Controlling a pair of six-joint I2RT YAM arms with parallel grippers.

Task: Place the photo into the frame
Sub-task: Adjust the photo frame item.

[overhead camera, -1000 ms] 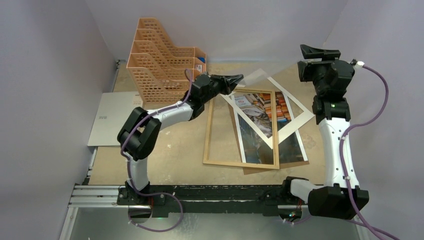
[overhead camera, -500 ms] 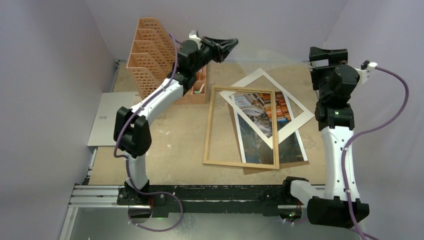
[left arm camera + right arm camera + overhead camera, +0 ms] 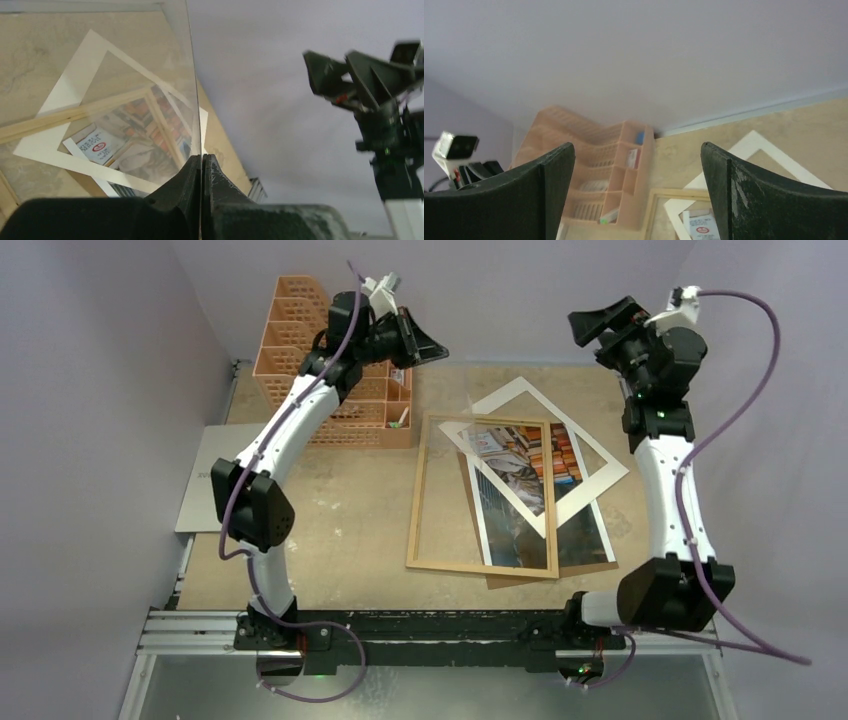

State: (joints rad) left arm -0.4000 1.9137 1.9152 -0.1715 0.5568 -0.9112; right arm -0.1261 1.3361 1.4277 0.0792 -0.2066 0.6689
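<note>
Left end effector (image 3: 201,160) clamps clear pane (image 3: 145,60); right end effector (image 3: 636,150) apart; mat (image 3: 520,392) overlies photo (image 3: 530,458).

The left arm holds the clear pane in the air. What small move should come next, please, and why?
The left gripper pinches the clear pane by one thin edge only, in the air, and the right gripper is open, empty and raised opposite it. So the next move is probably to bring the right gripper to the pane's free edge to steady it.

No text legible, red-marked label (image 3: 98,145) in the photo (image 3: 137,150), too blurred to read
</note>
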